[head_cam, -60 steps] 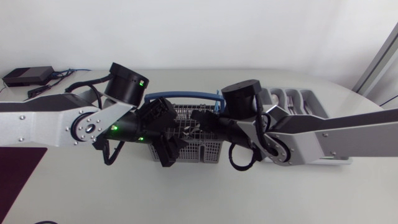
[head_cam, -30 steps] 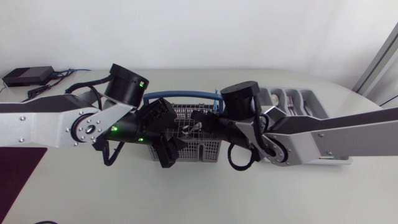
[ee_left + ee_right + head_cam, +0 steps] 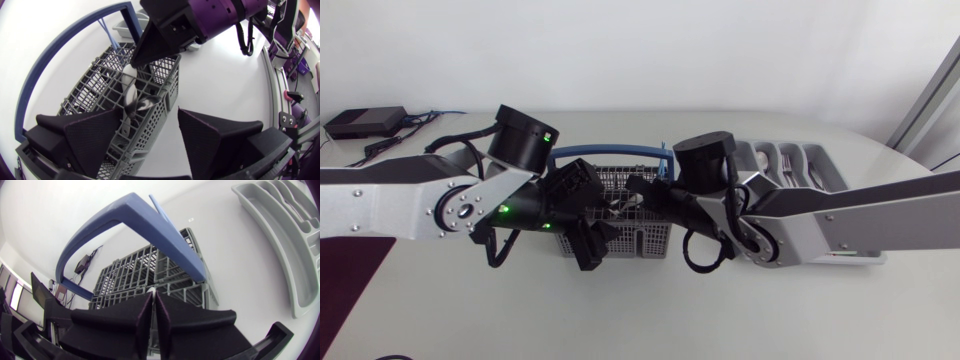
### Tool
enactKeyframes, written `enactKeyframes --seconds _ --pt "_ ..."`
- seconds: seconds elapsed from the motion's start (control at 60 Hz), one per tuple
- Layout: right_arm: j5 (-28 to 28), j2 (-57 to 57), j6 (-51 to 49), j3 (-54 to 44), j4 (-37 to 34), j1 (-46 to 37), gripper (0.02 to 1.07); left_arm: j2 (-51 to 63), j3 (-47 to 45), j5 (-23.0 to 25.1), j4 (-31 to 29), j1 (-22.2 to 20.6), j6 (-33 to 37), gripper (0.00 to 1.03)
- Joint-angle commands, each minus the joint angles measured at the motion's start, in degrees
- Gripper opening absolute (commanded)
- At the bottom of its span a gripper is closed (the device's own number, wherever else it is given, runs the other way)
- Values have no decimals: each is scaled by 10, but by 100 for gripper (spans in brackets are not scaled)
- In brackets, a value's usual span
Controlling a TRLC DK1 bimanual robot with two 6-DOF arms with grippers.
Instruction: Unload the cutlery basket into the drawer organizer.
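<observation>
Head view: the left gripper (image 3: 585, 222) is straddling the cutlery basket (image 3: 655, 242) wall with its fingers spread, probably to steady the basket. The drawer organizer (image 3: 817, 160) is lying apart on the tabletop (image 3: 620, 310), beneath the right arm.

Left wrist view: the right gripper (image 3: 135, 63) is pinching a utensil (image 3: 131, 87) that is standing inside the basket.

Right wrist view: the blue handle (image 3: 165, 235) is arching beyond the gripper's fingers — likely leaving a straight lift clear.

Cutlery basket (image 3: 655, 240): grey plastic grid, blue arched handle (image 3: 610, 152), upright mid-surface (image 3: 770, 310). One utensil (image 3: 131, 85) stands tilted inside, pale handle up, top end pinched by right tool (image 3: 136, 62). Drawer organizer (image 3: 827, 160): light grey, near basket, cutlery in its slots.
</observation>
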Motion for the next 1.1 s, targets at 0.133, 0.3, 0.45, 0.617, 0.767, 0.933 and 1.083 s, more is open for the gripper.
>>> enactKeyframes --seconds 0.133,0.3,0.45,0.617,0.767,0.933,1.083 --pt "-8 2 8 -26 -2 6 11 -8 -21 5 10 5 13 97" --pt "-26 13 10 -22 -1 -2 12 -9 -21 4 10 5 15 97" --pt "-39 23 10 -18 3 -3 16 -32 -18 4 7 30 22 97" --pt "-42 26 8 -17 5 -2 19 -72 -23 6 -12 71 33 97" --pt "-41 24 6 -18 5 2 19 -65 -34 7 -15 110 59 96" --pt "-41 24 4 -18 6 2 20 -16 -34 7 -1 128 73 96" --pt "-41 23 4 -17 6 4 24 15 -32 7 14 131 74 96"
